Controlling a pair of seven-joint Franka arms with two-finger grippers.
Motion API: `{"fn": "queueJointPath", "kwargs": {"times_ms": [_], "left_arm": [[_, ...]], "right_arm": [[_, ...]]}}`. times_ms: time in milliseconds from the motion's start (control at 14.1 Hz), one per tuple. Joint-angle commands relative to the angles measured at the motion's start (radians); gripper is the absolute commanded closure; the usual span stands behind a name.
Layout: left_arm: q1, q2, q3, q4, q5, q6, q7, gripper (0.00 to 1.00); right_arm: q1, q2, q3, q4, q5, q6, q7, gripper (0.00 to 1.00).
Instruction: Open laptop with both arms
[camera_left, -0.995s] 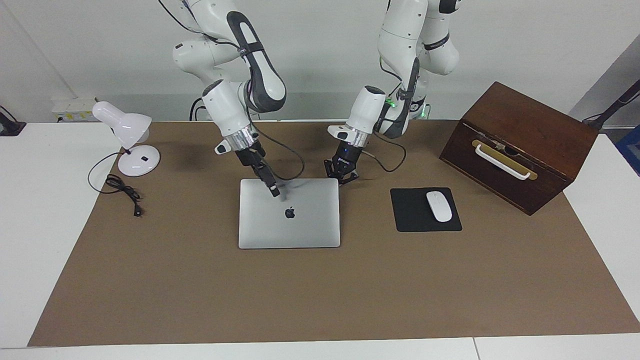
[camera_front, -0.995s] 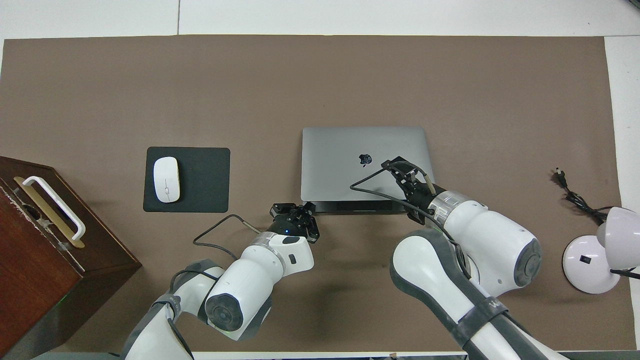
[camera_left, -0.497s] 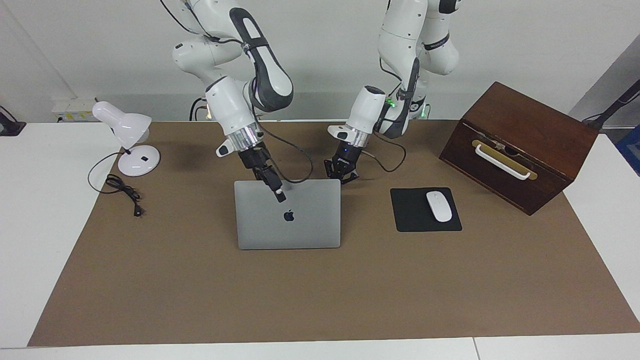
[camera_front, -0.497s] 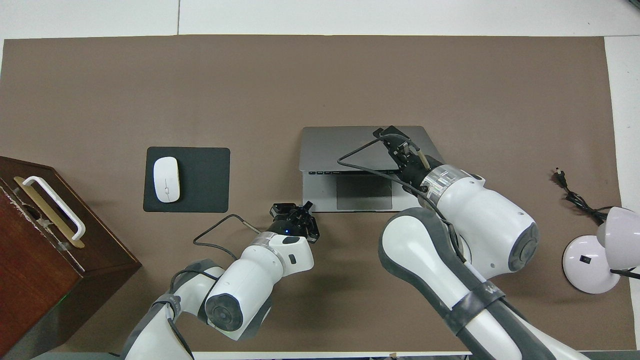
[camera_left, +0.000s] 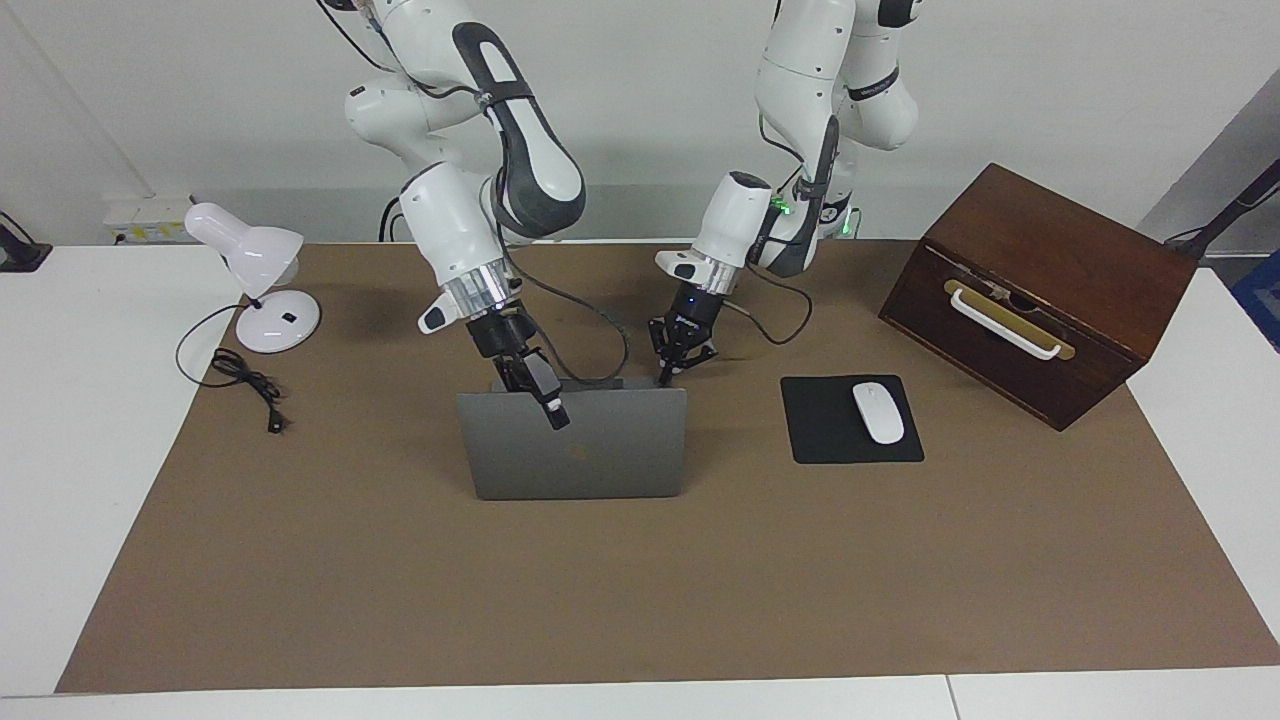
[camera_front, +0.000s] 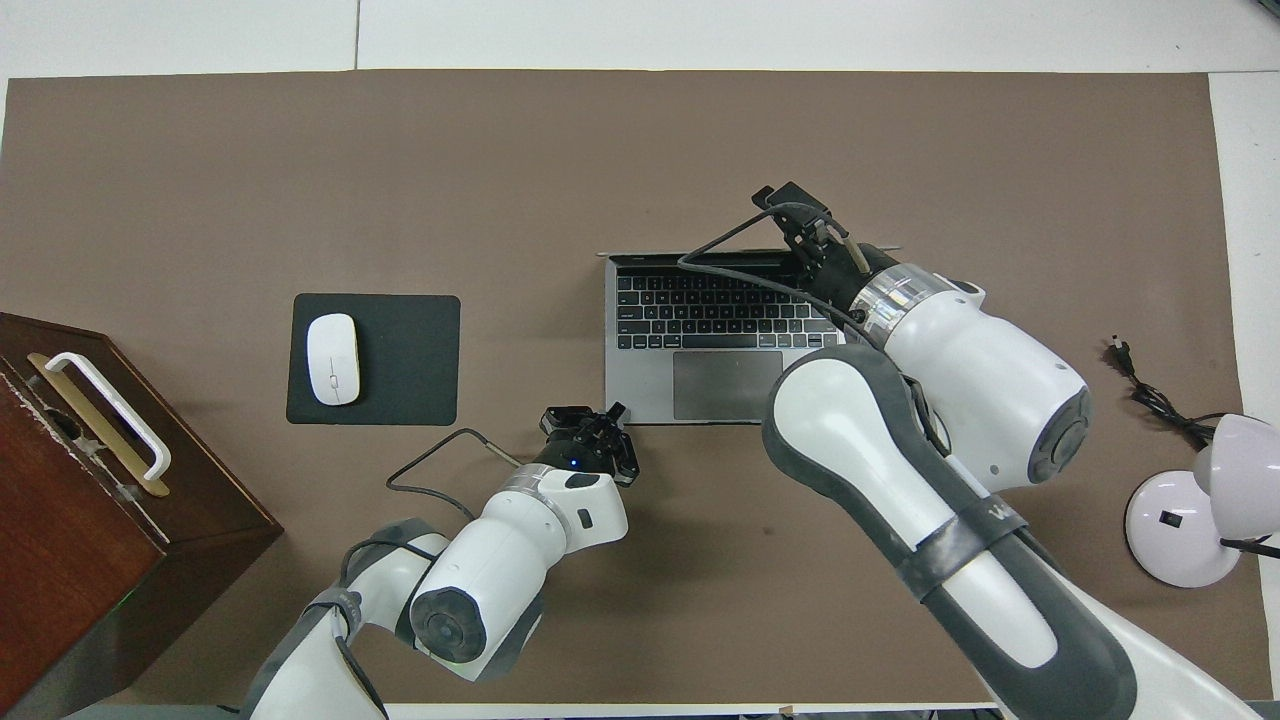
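The silver-grey laptop (camera_left: 600, 460) stands in the middle of the table with its lid raised almost upright. Its keyboard and trackpad (camera_front: 727, 385) show in the overhead view. My right gripper (camera_left: 540, 395) straddles the lid's top edge, one finger on each side of the lid; it also shows in the overhead view (camera_front: 797, 218). My left gripper (camera_left: 672, 365) is low at the corner of the laptop's base nearest the robots, toward the left arm's end, fingers spread (camera_front: 598, 428). I cannot tell whether it touches the base.
A black mouse pad (camera_left: 825, 440) with a white mouse (camera_left: 878, 412) lies beside the laptop toward the left arm's end. A brown wooden box (camera_left: 1040, 290) with a white handle stands past it. A white desk lamp (camera_left: 255, 275) and its cable (camera_left: 245, 385) are at the right arm's end.
My right gripper has lifted the lid from nearly flat to almost upright, moving up and away from the robots. The keyboard is now uncovered. The left gripper has stayed at the base's corner.
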Motion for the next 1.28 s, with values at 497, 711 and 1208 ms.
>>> {"fn": "queueJointPath", "kwargs": {"times_ms": [497, 711, 1208], "left_arm": [[-0.024, 0.047, 0.016, 0.019, 0.011, 0.015, 0.005, 1.00], [-0.024, 0.049, 0.016, 0.019, 0.011, 0.015, 0.005, 1.00], [-0.024, 0.047, 0.016, 0.019, 0.012, 0.015, 0.005, 1.00]], "right_arm": [[-0.078, 0.066, 0.007, 0.137, -0.014, -0.063, -0.044, 0.00], [-0.076, 0.068, 0.008, 0.136, -0.014, -0.063, -0.041, 0.00], [-0.024, 0.057, 0.010, 0.247, -0.019, -0.061, 0.036, 0.00]]}}
